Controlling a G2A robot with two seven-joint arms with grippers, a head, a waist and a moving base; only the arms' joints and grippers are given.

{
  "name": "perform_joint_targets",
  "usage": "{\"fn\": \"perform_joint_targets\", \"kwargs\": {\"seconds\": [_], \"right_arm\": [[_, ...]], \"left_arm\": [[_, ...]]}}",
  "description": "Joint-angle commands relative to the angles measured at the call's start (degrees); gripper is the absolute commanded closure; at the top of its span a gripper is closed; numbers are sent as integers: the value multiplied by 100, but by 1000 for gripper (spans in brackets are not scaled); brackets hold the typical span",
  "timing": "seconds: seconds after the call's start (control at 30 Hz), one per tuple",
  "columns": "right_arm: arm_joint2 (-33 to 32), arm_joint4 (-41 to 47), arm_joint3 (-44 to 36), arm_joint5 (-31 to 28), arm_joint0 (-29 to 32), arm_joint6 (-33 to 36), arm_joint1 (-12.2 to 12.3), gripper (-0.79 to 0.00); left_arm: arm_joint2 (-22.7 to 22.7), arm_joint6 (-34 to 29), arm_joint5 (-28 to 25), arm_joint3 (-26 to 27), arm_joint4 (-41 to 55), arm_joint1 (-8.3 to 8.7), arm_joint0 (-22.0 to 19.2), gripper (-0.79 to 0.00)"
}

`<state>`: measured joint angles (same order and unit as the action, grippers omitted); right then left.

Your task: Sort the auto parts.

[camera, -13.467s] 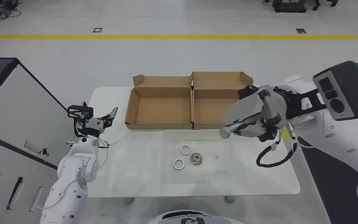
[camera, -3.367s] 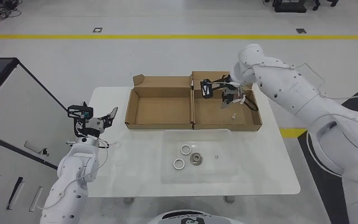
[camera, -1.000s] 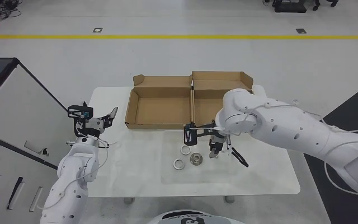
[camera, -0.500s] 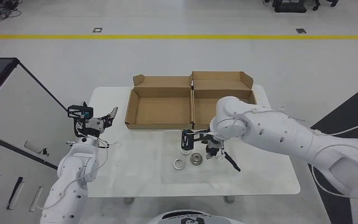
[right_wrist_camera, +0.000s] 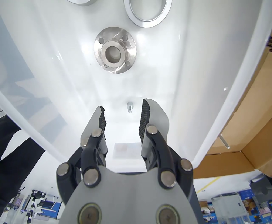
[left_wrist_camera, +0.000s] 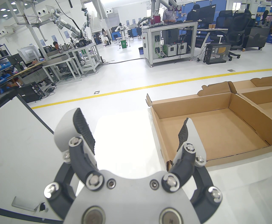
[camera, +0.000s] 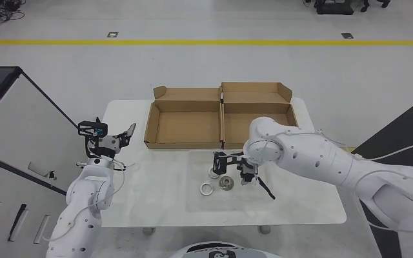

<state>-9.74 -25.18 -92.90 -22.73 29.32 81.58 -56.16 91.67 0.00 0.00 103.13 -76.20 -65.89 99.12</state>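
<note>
A clear plastic tray (camera: 213, 203) on the white table holds a steel flange (camera: 226, 183) (right_wrist_camera: 115, 50), two silver rings (camera: 206, 189) (right_wrist_camera: 148, 12) and a small bolt (right_wrist_camera: 129, 107). My right gripper (camera: 247, 175) (right_wrist_camera: 123, 108) hangs low inside the tray, open, with the bolt lying just ahead of the gap between its fingertips, untouched. Behind the tray stand two open cardboard boxes, left (camera: 184, 128) (left_wrist_camera: 212, 131) and right (camera: 235, 129) (right_wrist_camera: 255, 89). A silver pin (right_wrist_camera: 224, 141) lies in the right box. My left gripper (camera: 122, 134) (left_wrist_camera: 132, 115) is open and empty over the table's left edge.
The tray's raised rim (right_wrist_camera: 235, 93) runs between my right gripper and the right box. The second ring (camera: 213, 172) sits partly under the right wrist. A grey panel (camera: 26, 129) stands left of the table.
The right arm left the right box, where it dropped a small part, swung to the tray and came down over the small bolt. The left arm has stayed still.
</note>
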Motion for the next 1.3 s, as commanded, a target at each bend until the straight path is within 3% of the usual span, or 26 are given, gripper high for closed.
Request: {"fn": "perform_joint_targets", "kwargs": {"seconds": [0.0, 1.27], "right_arm": [[0, -14, 29, 1, 35, 1, 5, -369], [0, -124, 586, -78, 261, -79, -36, -277]], "left_arm": [[0, 0, 0, 0, 0, 0, 0, -785], [0, 0, 0, 0, 0, 0, 0, -785]]}}
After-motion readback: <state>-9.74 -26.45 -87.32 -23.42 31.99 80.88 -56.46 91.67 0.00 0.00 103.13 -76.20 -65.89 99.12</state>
